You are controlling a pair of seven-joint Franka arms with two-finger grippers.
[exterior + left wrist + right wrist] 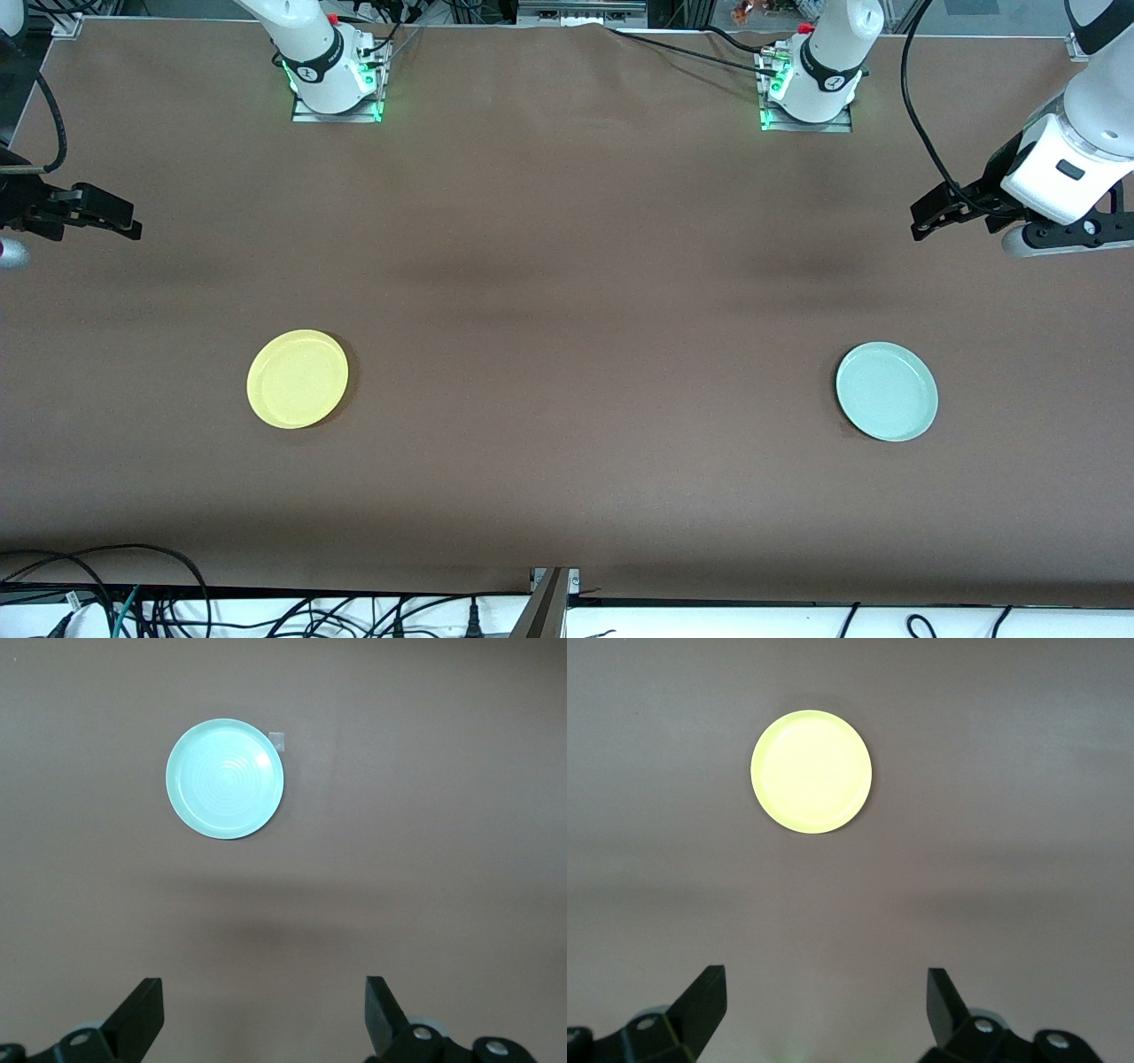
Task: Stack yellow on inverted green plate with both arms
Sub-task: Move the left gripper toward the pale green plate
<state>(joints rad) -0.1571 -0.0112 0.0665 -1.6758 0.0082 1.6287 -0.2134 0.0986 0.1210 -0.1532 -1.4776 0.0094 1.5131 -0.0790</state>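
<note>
Two plates lie well apart: round pale mint-green plate [887, 392] rim-up under the spread-fingered left gripper [926, 217], round bright yellow plastic plate [298, 378] nearest the equally empty right gripper [124, 221].

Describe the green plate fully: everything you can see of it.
The green plate is round, shallow and pale mint green, seemingly smooth plastic, with a low raised rim and faint concentric rings inside. It lies flat and right way up, not yet inverted, on the brown table toward the left arm's end. Nothing touches it except the table; a small pale square marker sits beside its rim.
</note>
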